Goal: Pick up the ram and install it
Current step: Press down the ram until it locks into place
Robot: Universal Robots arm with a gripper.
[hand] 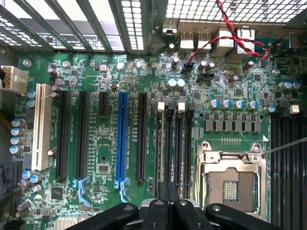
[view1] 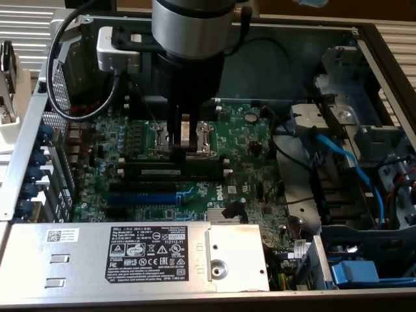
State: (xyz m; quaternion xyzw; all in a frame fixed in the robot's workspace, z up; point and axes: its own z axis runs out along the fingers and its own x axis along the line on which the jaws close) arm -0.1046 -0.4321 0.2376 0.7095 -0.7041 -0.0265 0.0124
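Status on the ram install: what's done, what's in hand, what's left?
Done: the ram, white label showing, already lies along the black memory slots.
In hand: the gripper is shut and low over that slot row, next to the CPU socket; whether it touches the ram is unclear.
Left: full seating is unconfirmed, since the end clips can't be read.

Motherboard (hand: 105, 158): glossy green circuit board
Blue slot (hand: 122, 139): smooth plastic
CPU socket (hand: 232, 179): bright bare metal
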